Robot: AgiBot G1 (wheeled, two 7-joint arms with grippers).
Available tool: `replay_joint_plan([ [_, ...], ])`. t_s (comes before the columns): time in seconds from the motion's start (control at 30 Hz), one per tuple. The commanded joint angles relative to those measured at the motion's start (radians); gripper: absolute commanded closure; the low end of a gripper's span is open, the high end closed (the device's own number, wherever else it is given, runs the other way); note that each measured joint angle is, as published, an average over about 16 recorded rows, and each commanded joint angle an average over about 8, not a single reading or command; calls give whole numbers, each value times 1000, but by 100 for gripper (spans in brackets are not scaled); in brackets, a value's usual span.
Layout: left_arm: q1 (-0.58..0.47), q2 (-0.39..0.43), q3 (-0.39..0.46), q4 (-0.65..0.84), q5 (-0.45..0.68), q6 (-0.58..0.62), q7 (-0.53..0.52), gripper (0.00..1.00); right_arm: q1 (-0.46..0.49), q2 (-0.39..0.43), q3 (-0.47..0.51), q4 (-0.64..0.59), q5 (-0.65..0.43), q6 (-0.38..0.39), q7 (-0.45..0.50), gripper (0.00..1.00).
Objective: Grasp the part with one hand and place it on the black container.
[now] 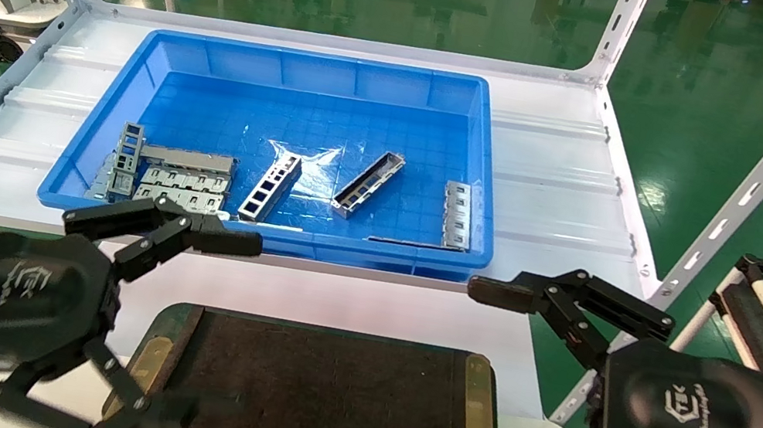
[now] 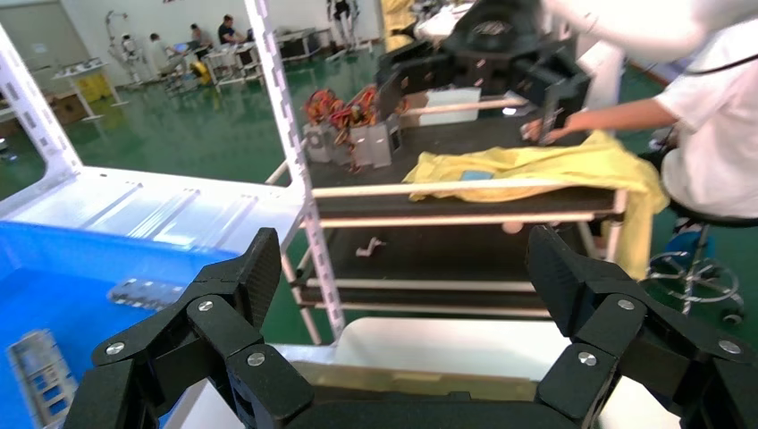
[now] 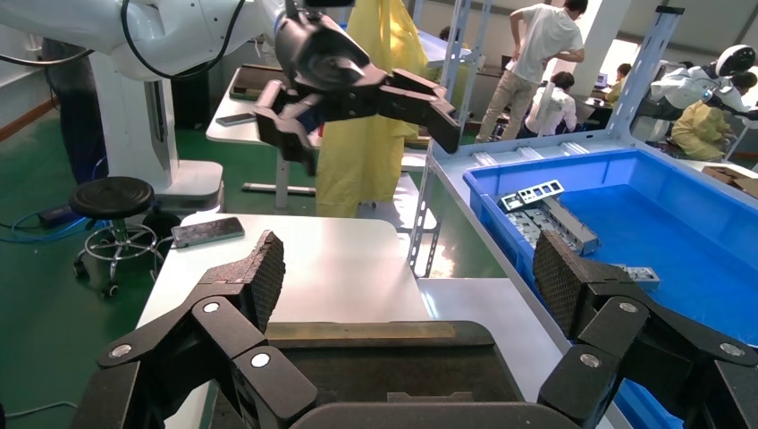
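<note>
the part (image 1: 368,184) lies tilted on the floor of the blue bin (image 1: 140,69), near its middle, well apart from both grippers. the left gripper (image 1: 174,319) and the right gripper (image 1: 478,376) hover spread wide and empty on either side of the black container (image 1: 319,391), just in front of the bin.

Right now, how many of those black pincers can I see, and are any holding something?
2. The left pincer hovers open at the black container's left edge; the right pincer hovers open at its right edge. Both are empty, near the blue bin.
</note>
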Motion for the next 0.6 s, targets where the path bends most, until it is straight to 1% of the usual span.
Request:
replay_joint_plan([
  [0.03, -8, 2, 2, 4, 12, -6, 4, 0, 0, 0, 0, 0, 0, 0, 0, 0],
  [0.27, -92, 75, 44, 60, 124, -69, 20, 0, 0, 0, -1, 0, 0, 0, 0, 0],
  [0.43, -179, 153, 84, 131, 228, -134, 36, 0, 0, 0, -1, 0, 1, 0, -1, 0],
  [0.6, -262, 241, 128, 234, 332, -201, 64, 0, 0, 1, -1, 0, 1, 0, -1, 0],
])
